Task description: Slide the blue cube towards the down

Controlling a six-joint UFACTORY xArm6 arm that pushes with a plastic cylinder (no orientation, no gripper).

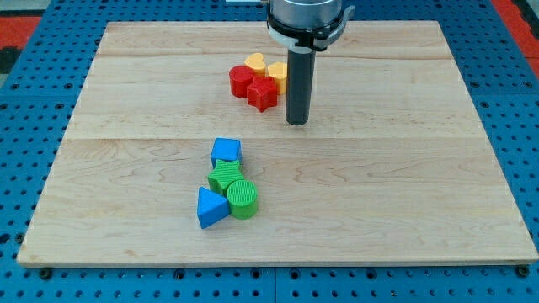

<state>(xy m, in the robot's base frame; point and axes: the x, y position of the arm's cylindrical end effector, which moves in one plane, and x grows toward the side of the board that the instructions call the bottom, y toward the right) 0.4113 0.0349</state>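
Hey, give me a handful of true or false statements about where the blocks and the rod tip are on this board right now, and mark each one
1. My tip is touching the blue cube. False: it stands apart, toward the view's upper right of the cube.
2. The blue cube sits at the top of the lower cluster, against a green block. True.
3. The green cylinder lies to the view's left of the blue triangular block. False: it lies to its right.
4. The red star-shaped block is just to the view's left of my tip. True.
5. The yellow blocks lie near the view's bottom edge. False: they are near the top, behind the red ones.
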